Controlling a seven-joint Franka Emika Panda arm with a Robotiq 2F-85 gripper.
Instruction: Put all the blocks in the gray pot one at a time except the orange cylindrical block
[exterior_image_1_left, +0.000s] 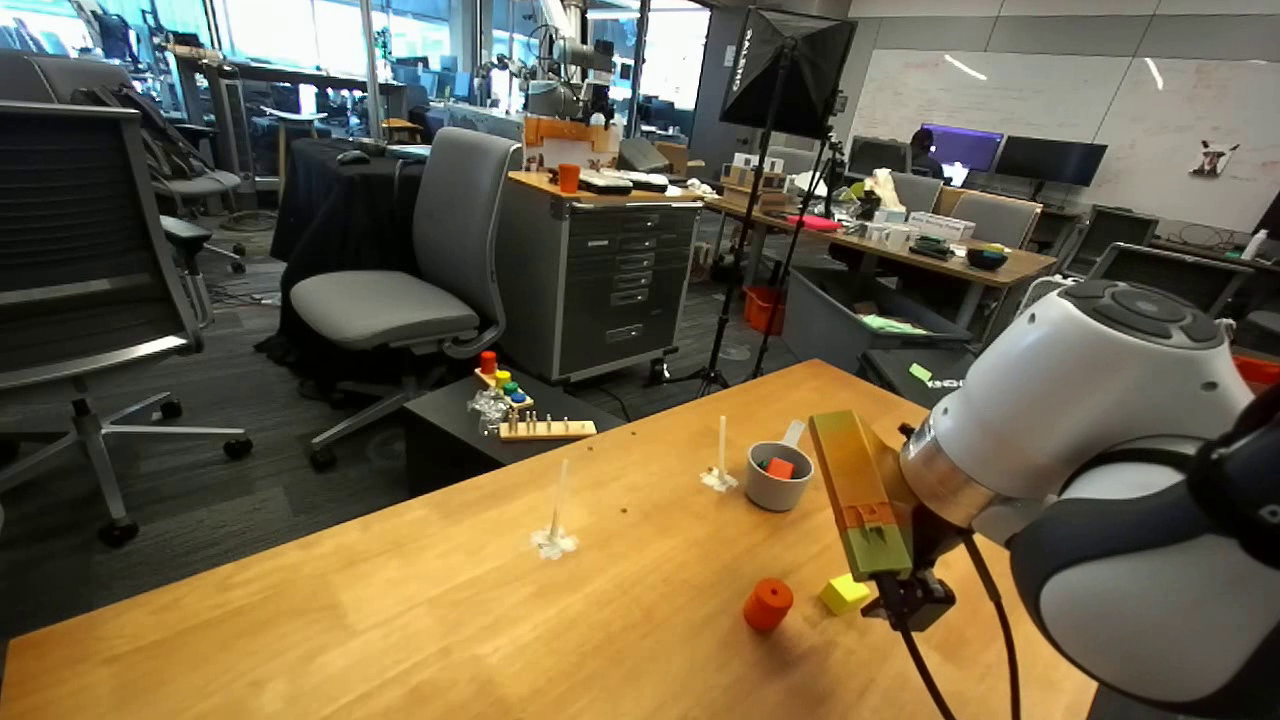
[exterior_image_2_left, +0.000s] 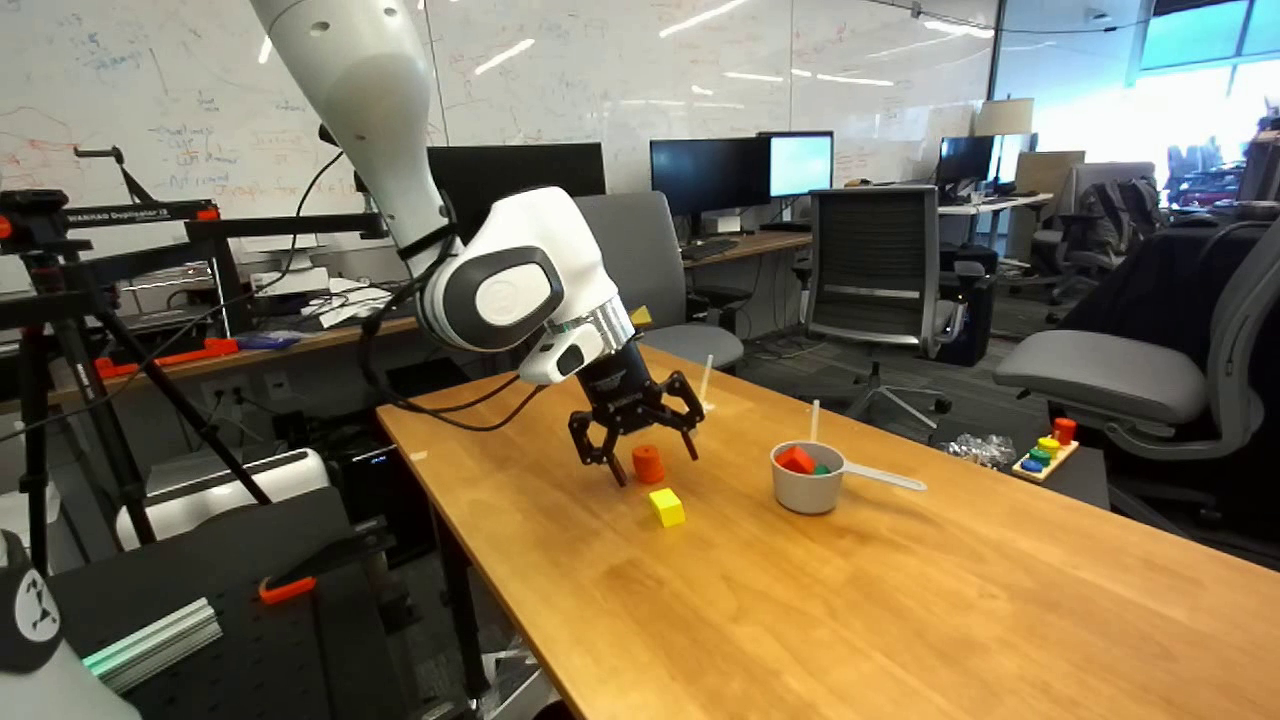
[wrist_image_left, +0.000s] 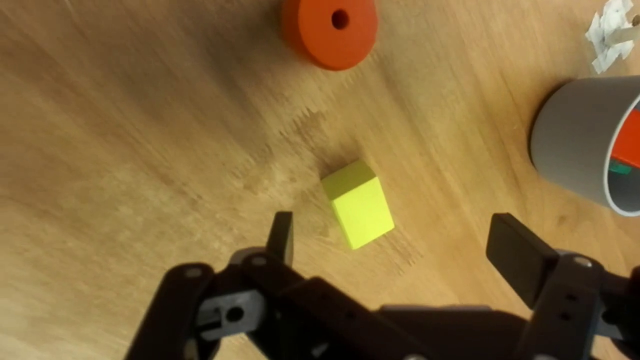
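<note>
The yellow block (exterior_image_1_left: 845, 594) lies on the table, also in an exterior view (exterior_image_2_left: 667, 507) and the wrist view (wrist_image_left: 362, 212). The orange cylindrical block (exterior_image_1_left: 768, 605) stands upright close by, also in an exterior view (exterior_image_2_left: 648, 464) and at the top of the wrist view (wrist_image_left: 335, 40). The gray pot (exterior_image_2_left: 808, 492) holds the red block (exterior_image_2_left: 796, 460) and the dark green block (exterior_image_2_left: 821, 469), which is partly hidden. The pot is at the right of the wrist view (wrist_image_left: 575, 135). My gripper (wrist_image_left: 390, 235) is open and empty above the table, the yellow block showing between and just beyond its fingertips.
Two thin upright pegs are taped to the table, one (exterior_image_1_left: 721, 455) close to the pot and one (exterior_image_1_left: 557, 510) farther off. The pot's handle (exterior_image_2_left: 885, 476) sticks out sideways. A low black stand (exterior_image_1_left: 450, 440) with toys is beside the table's edge.
</note>
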